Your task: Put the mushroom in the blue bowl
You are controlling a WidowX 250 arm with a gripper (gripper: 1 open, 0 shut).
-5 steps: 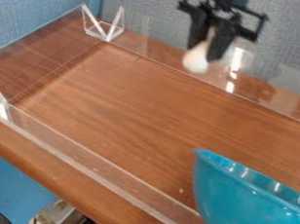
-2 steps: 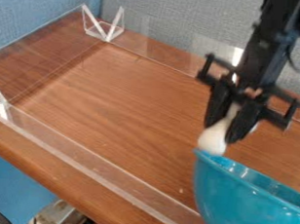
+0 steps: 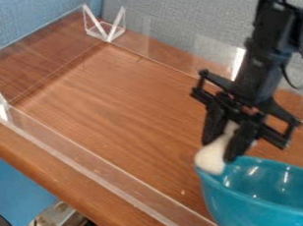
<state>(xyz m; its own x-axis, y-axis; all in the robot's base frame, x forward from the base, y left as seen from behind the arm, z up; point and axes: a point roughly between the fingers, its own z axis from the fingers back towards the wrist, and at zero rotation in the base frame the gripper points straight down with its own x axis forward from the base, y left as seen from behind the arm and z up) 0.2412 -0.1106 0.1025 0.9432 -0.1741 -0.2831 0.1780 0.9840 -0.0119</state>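
Hiding its cap, the tool (image 3: 231, 143) grips the mushroom (image 3: 213, 156), only the pale stem showing below. Blue bowl (image 3: 259, 197), cut off, sits just beneath on the tabletop (image 3: 109, 97), clear walls (image 3: 71, 168) around.

A lab test bench: wooden table (image 3: 102, 96) fenced by clear acrylic walls (image 3: 84, 169), blue backdrop (image 3: 45, 3).
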